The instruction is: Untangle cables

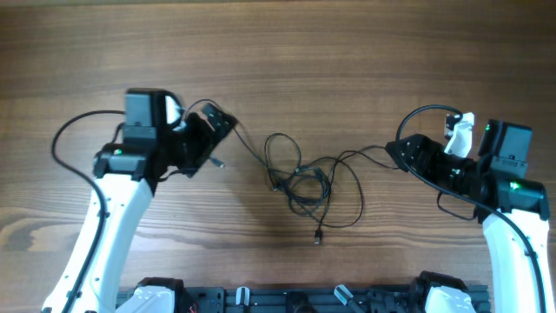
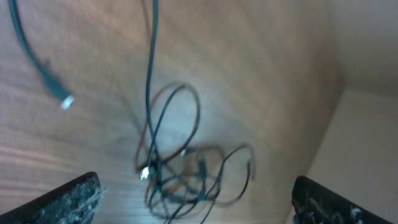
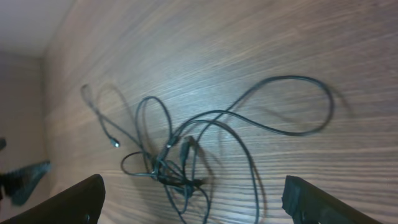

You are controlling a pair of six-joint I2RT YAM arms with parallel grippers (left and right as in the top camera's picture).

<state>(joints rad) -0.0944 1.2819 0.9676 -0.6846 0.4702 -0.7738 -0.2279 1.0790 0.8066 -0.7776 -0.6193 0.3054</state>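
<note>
Wide open, left gripper [image 2: 194, 185], nothing pinched that I can see. One strand climbs past its camera, support unclear. Also spread wide, right gripper [image 3: 193, 186], poised near outer loop. Knotted cables [image 1: 300, 184] at centre of table [image 1: 347, 52], arms flanking, likely to draw ends apart.

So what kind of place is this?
Probably a robotics lab workbench: a white left arm and right arm stand at the edge of a wood-grain table, with a tangle of thin black cables between them.
</note>
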